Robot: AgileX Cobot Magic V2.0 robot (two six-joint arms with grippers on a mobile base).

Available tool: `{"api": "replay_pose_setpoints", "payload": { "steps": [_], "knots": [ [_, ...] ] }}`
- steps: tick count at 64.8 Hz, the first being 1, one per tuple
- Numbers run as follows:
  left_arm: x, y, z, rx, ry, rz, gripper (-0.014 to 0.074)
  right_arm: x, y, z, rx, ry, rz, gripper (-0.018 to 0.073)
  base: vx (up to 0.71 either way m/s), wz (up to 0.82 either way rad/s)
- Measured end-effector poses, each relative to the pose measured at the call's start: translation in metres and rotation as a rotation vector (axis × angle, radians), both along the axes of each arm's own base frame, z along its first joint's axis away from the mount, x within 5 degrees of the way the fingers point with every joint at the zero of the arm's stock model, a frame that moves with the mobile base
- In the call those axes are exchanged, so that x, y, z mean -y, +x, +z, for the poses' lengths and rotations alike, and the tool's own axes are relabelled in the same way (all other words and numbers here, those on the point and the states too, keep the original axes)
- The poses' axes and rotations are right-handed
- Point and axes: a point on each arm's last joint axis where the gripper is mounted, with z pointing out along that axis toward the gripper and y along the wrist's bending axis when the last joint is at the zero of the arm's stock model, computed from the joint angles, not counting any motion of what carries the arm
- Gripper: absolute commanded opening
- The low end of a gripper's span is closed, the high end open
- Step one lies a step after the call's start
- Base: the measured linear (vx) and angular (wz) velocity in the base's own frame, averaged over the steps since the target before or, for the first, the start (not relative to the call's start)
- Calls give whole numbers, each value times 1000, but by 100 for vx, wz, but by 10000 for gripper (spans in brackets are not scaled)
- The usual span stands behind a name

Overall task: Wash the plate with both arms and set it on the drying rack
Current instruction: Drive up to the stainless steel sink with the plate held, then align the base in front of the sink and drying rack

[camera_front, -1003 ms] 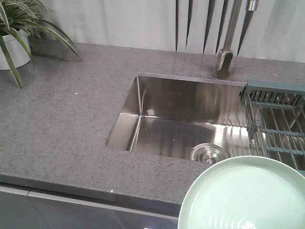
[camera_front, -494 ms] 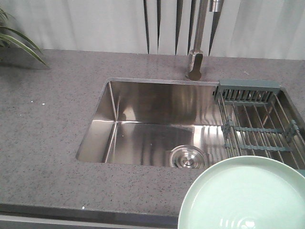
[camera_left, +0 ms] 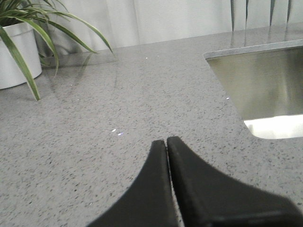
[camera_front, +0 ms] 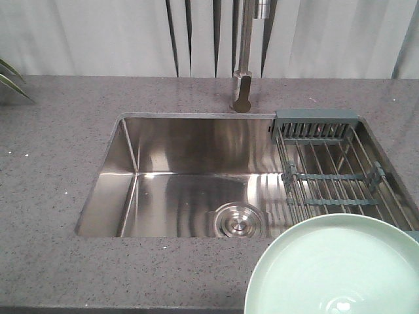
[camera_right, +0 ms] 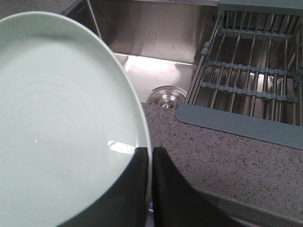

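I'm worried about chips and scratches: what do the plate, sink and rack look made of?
The plate looks like glazed ceramic, possibly melamine: smooth, glossy pale green with sharp highlights. The sink looks brushed stainless steel, showing streaky reflections. The rack has shiny metal wires and matte grey-green plastic end pieces.

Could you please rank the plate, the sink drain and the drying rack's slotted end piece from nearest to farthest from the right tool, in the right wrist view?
1. plate: its rim is clamped in the right tool, spreading to the left.
2. sink drain: just ahead, slightly right.
3. drying rack's slotted end piece: farthest back, upper right.
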Motion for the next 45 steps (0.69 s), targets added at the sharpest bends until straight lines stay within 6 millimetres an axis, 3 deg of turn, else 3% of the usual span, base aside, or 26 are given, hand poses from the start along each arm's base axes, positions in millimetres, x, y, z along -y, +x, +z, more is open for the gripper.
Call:
{"api": "replay_pose_setpoints", "payload": {
  "steps": [45],
  "knots": [
    [0, 0, 0, 0, 0, 0, -6, 0, 0, 0, 0, 0, 0, -1, 3, -6]
  ]
}}
